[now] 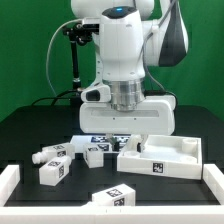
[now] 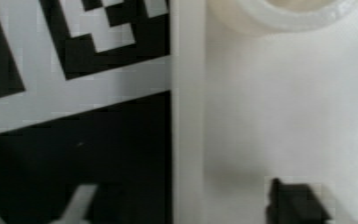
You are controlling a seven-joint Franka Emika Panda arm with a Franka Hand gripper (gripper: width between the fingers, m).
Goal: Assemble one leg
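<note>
Leg (image 1: 52,168) lies in view; tool (image 1: 124,130) low, its grip unreadable.

The white arm (image 1: 120,50) stands at twelve o'clock, its pincer (image 1: 123,130) lowered close to the black bench (image 1: 30,130); its fingers blend into the white parts beneath, so their spread cannot be read. At four o'clock lies the tray (image 1: 190,148) with raised edges (a square tag on its front wall). One leg (image 1: 52,172) lies at eight o'clock, a second leg (image 1: 58,153) just behind it, a third leg (image 1: 97,153) nearer the centre. Another tagged white block (image 1: 112,195) sits at six o'clock.
</note>
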